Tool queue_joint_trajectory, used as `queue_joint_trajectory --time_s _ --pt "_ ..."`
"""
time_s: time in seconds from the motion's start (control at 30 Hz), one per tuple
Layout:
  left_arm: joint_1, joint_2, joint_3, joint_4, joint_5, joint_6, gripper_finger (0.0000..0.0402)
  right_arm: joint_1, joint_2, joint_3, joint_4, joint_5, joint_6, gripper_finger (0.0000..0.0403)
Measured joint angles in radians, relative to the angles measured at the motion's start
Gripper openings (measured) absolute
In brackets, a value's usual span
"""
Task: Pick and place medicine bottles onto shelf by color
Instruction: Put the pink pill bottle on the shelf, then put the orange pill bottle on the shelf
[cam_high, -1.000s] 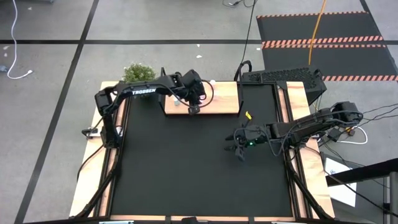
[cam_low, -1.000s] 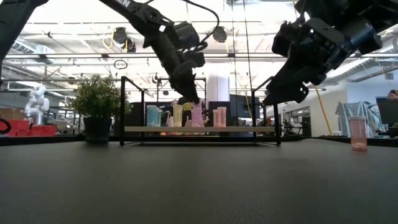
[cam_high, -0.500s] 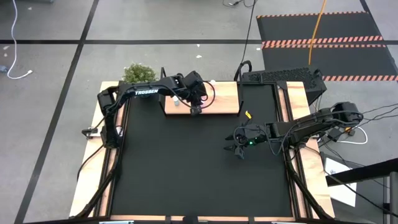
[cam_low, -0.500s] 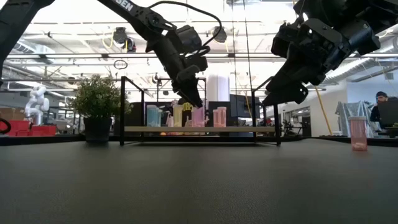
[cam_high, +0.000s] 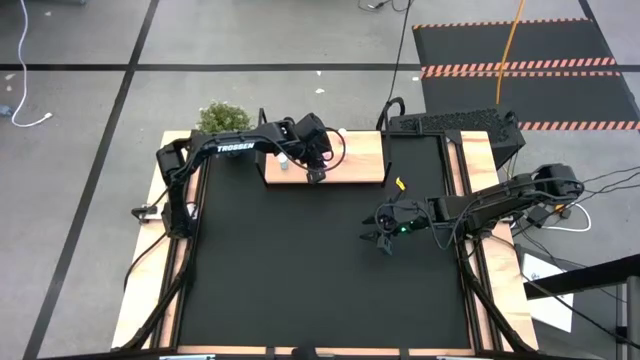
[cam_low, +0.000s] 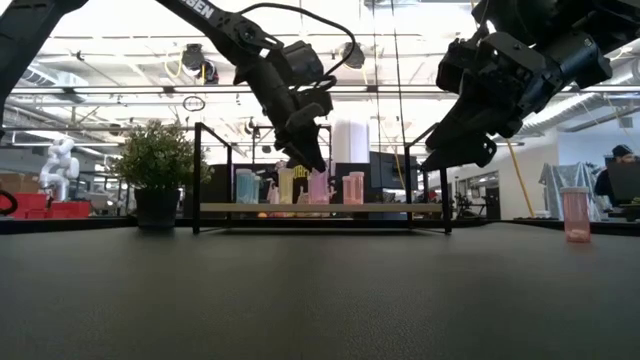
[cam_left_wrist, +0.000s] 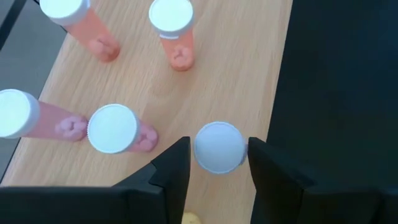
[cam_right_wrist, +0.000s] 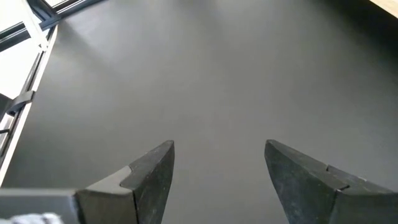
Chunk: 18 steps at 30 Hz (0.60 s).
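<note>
The shelf (cam_high: 355, 160) stands at the table's far edge, and several medicine bottles with white caps stand upright on its board. The low view shows a blue (cam_low: 245, 186), a yellow (cam_low: 286, 185), a pink (cam_low: 318, 188) and a salmon (cam_low: 353, 187) bottle. My left gripper (cam_left_wrist: 219, 163) slants down over the shelf, its fingers open on either side of one bottle's white cap (cam_left_wrist: 219, 147). That bottle stands on the board near its front edge. My right gripper (cam_high: 380, 238) hangs open over the black table, right of the middle, with nothing between its fingers. My left gripper comes at the bottle slanting down from the table's left side, with one finger (cam_left_wrist: 177, 167) on each side of the cap's rim (cam_left_wrist: 198, 149). A sliver of wood shows between that finger and the cap. I cannot tell whether the other finger (cam_left_wrist: 261, 163) touches it.
A green potted plant (cam_high: 222, 116) stands left of the shelf. A salmon bottle (cam_low: 575, 215) stands alone on the table, at the right of the low view. A small yellow tag is on my right arm. Black uprights (cam_low: 197, 175) frame the shelf.
</note>
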Motion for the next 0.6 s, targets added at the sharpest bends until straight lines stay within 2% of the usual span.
queue_joint_trajectory --time_s 0.37,0.6 --pt "0.0 0.0 0.0 0.0 -0.001 -0.003 0.0211 0.0 0.0 0.0 0.0 -0.001 0.007 0.0247" --pt "-0.008 -0.043 0.099 -0.167 -0.023 0.006 0.0239 0.0 0.0 0.0 0.009 0.001 0.027 0.0247"
